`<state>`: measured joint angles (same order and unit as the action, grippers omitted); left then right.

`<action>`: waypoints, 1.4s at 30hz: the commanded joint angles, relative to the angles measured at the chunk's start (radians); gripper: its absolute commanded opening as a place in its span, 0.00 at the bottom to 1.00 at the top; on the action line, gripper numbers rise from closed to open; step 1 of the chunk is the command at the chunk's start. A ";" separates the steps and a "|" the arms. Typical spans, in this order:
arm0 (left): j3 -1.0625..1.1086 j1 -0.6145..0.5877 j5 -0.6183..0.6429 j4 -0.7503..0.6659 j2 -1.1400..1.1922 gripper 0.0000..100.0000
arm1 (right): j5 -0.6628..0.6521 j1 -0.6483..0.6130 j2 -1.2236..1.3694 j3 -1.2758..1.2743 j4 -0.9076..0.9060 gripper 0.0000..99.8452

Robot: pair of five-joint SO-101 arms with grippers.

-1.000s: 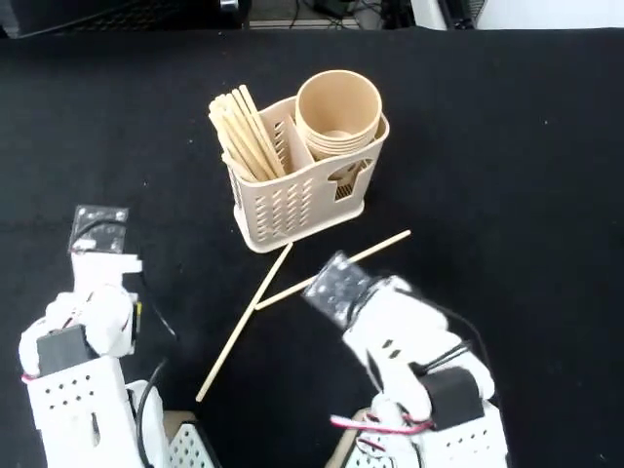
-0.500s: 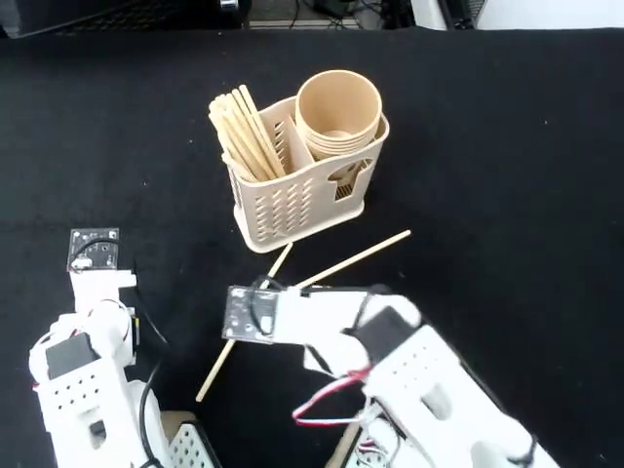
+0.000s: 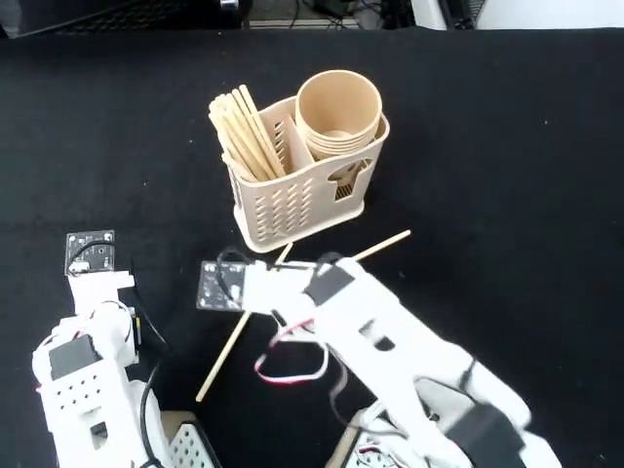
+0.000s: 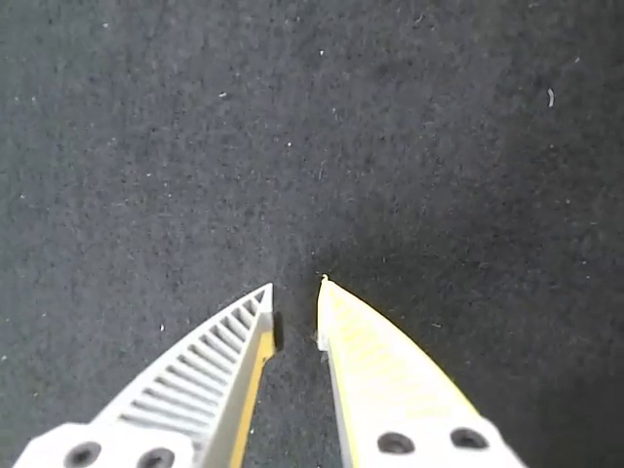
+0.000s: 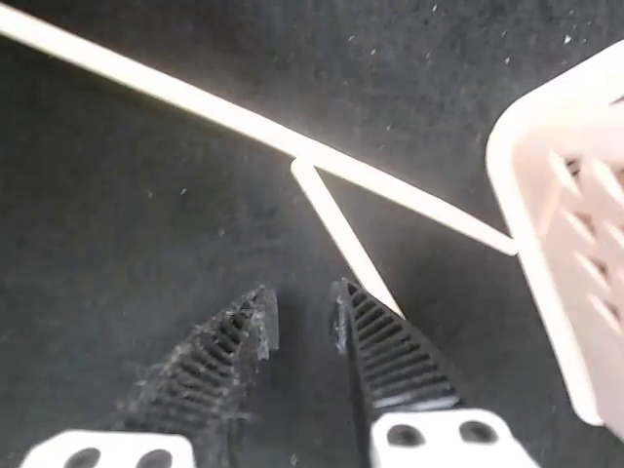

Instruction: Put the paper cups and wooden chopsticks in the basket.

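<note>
The beige basket (image 3: 302,200) holds a bundle of wooden chopsticks (image 3: 242,132) in one compartment and stacked paper cups (image 3: 337,109) in the other. Two loose chopsticks lie on the black table in front of it. One chopstick (image 3: 219,366) slants from the basket's foot toward the front, and the second chopstick (image 3: 382,245) meets it at an angle. My right gripper (image 3: 234,288) hovers low over where they meet, slightly open; the second chopstick (image 5: 336,224) runs under one of its fingers (image 5: 385,351), the first chopstick (image 5: 175,93) lies just ahead. My left gripper (image 4: 296,285) rests at the front left, shut over bare cloth.
The basket wall (image 5: 570,244) stands close beside my right gripper. The left arm (image 3: 83,351) sits at the front left corner. Black cloth stretches bare to the left, right and behind the basket.
My right arm has stretched out and swung left, from the front centre to over the crossing of the two loose chopsticks. The left arm has barely shifted.
</note>
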<state>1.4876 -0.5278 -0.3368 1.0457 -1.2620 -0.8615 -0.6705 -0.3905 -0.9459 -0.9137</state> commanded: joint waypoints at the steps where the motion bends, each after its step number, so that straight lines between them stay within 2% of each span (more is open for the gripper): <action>1: -0.004 -0.001 0.008 -0.018 -0.011 0.09 | -0.012 -0.008 0.088 0.127 0.014 0.14; 5: -0.004 -0.001 0.008 -0.018 -0.011 0.09 | -0.012 -0.008 0.177 0.180 0.018 0.22; 15: -0.002 -0.001 0.008 -0.018 -0.011 0.09 | -0.014 -0.003 0.371 0.197 0.132 0.18; 19: -0.002 -0.001 0.008 -0.018 -0.011 0.09 | -0.014 -0.006 0.380 0.217 0.089 0.17; 21: -0.002 -0.001 0.008 -0.018 -0.011 0.09 | -0.008 -0.009 0.378 0.217 0.075 0.12; 23: -0.002 -0.001 0.008 -0.018 -0.011 0.09 | -0.008 -0.006 0.378 0.216 0.075 0.02; 28: -0.002 -0.001 0.008 -0.018 -0.011 0.09 | -0.006 -0.003 0.374 0.216 0.041 0.01; 34: -0.002 -0.001 0.008 -0.018 -0.011 0.09 | 0.058 0.017 0.231 0.199 0.038 0.01; 39: -0.002 -0.001 0.008 -0.018 -0.011 0.09 | 0.114 0.014 -0.027 0.199 -0.110 0.01; 42: -0.002 -0.001 0.008 -0.018 -0.011 0.09 | 0.192 0.018 -0.213 0.240 -0.181 0.01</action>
<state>1.4876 -0.5278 -0.3368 1.0457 -1.2620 -0.7342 -0.6613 -0.4135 -0.7572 -1.0334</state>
